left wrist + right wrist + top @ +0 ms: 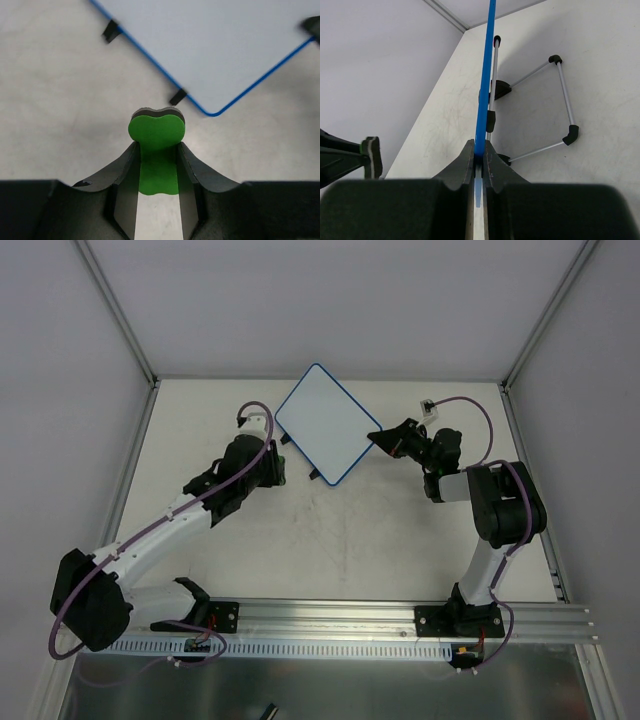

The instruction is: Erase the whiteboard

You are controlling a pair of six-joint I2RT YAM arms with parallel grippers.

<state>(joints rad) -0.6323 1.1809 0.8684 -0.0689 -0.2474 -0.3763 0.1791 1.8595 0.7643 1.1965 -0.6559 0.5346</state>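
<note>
Top external view shows the whiteboard (322, 424) turned cornerwise at the far middle of the surface (330, 540), with its right corner clamped edge-on in the right tool (380, 438). Just beside its near-left edge, the left tool (278, 462) is clenched on a green eraser (156, 131), close to one black foot (176, 96).

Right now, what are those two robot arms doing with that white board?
The right gripper is pinching the whiteboard by its blue rim to hold it in place. The left gripper is clamped on a green eraser, which sits just short of the board's rounded corner and is not touching it. The part of the board's face that shows looks blank, with no marks I can see.
</note>
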